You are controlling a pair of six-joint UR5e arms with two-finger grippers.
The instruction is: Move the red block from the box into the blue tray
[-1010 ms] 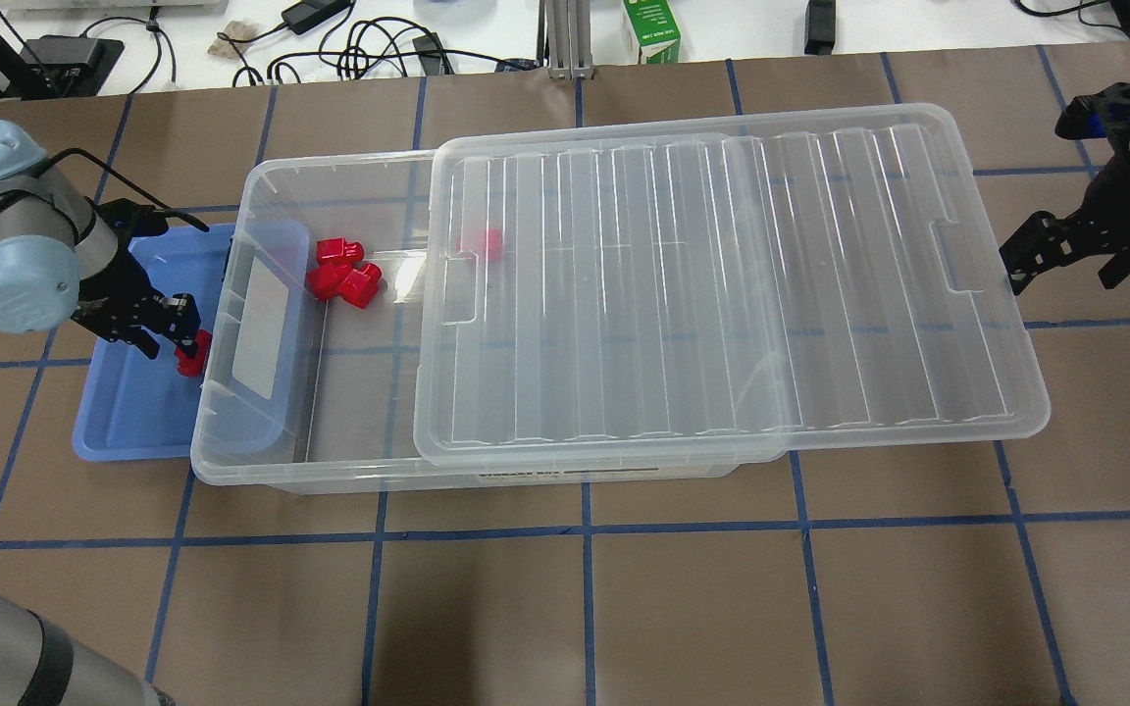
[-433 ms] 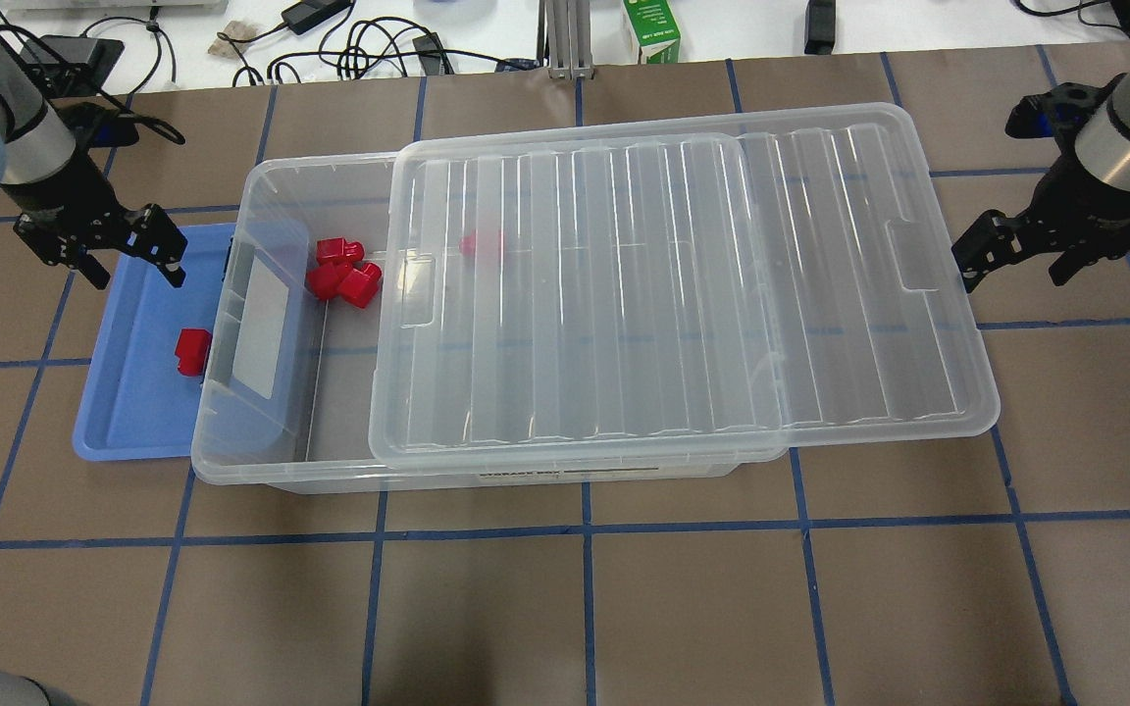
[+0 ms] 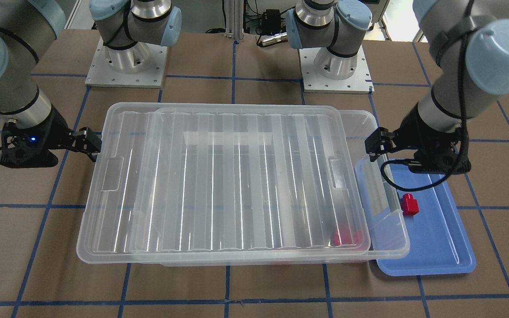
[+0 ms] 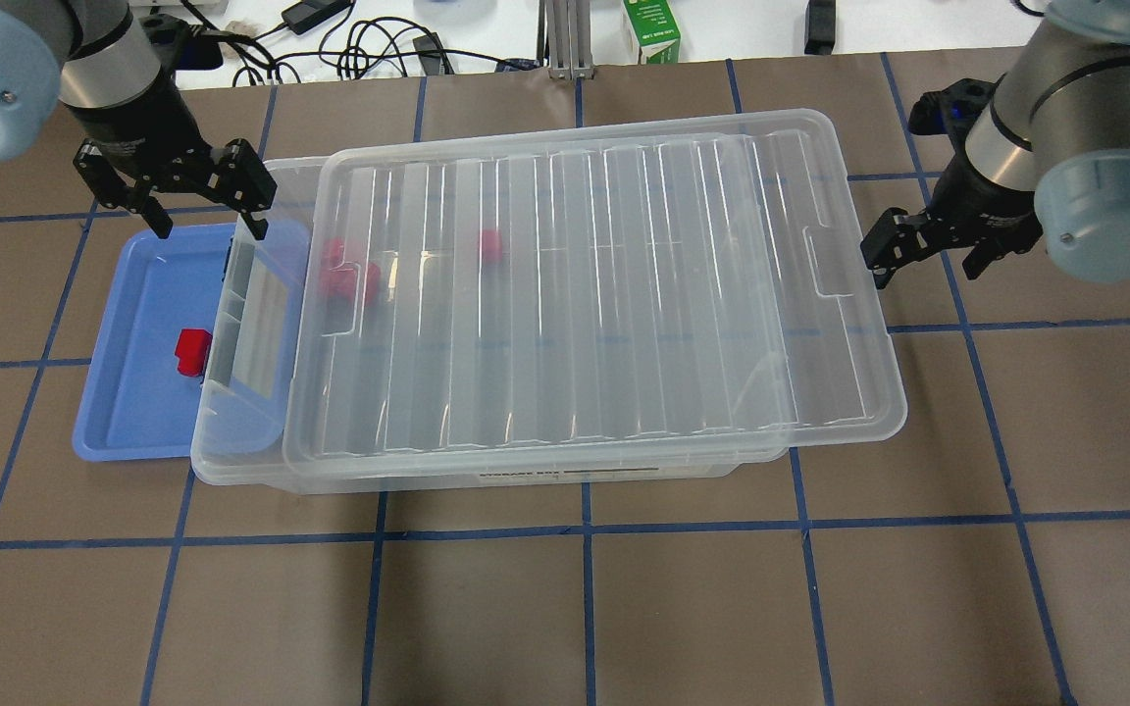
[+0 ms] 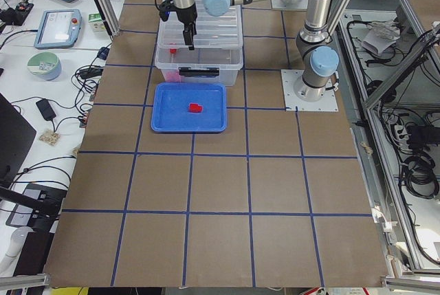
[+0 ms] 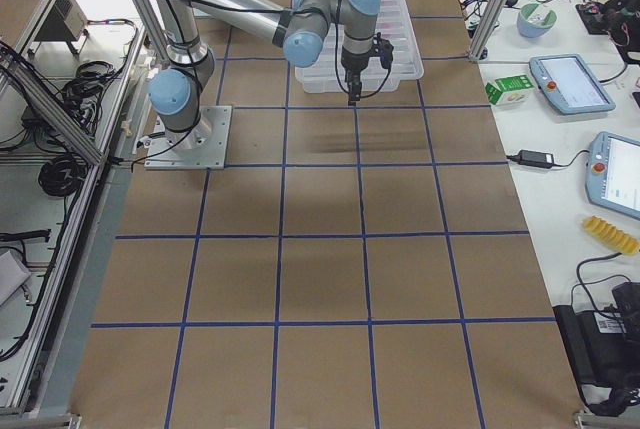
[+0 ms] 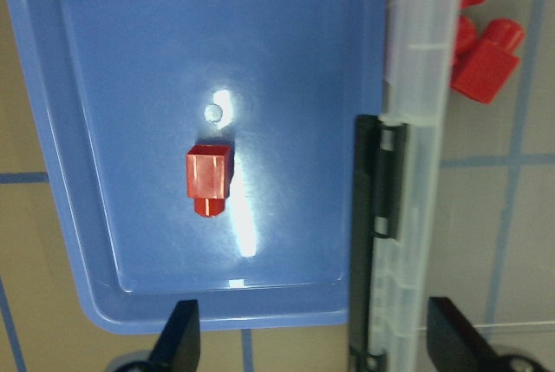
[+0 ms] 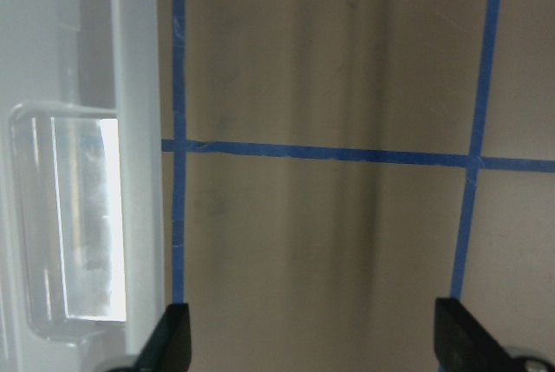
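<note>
You see the red block (image 4: 193, 351) lying in the blue tray (image 4: 128, 422) beside the box (image 4: 222, 459). Left hand (image 4: 207, 221) over the tray and right hand (image 4: 926, 267) beside the lid (image 4: 585, 294) are wide open, empty.

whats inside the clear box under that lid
Through the ribbed lid of the box, a cluster of red pieces sits near the blue tray end, and a single red piece farther along. The lid blurs them; their exact count is unclear.

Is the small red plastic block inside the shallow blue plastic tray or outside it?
Inside. The red block lies on the bare floor of the blue tray, within its raised rim.
</note>
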